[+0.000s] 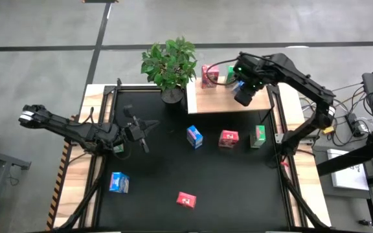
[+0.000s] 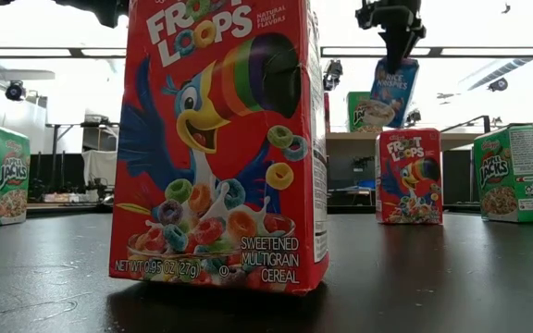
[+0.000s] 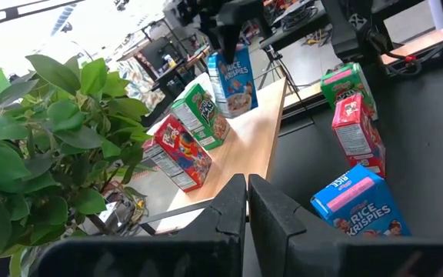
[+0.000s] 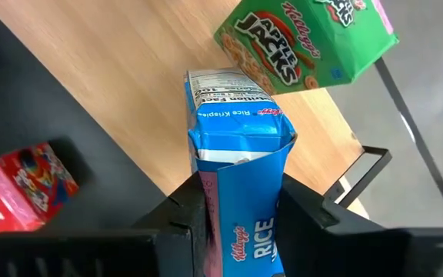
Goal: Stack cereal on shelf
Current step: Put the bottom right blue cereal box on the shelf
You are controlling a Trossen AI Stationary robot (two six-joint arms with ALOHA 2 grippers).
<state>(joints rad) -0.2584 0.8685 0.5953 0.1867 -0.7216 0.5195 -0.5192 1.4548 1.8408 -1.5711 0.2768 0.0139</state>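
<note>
Red box [image 2: 218, 148]: "Froot Loops", "Sweetened Multigrain Cereal", "0.95 oz (27 g)". Green boxes [image 4: 308, 42]: "Apple Jacks". Blue box [image 4: 241, 173] in right hand [image 4: 241, 201]: "Kellogg's Rice Krispies", "Nutrition Facts".

Shelf [image 1: 215, 100] front edge bare, green box [image 1: 229, 74], red box [image 1: 208, 76] and plant [image 1: 169, 65] crowd its back.

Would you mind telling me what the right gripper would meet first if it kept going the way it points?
Probably the shelf: the right gripper, shut on a blue cereal box, points down at bare wood beside the green box.
</note>
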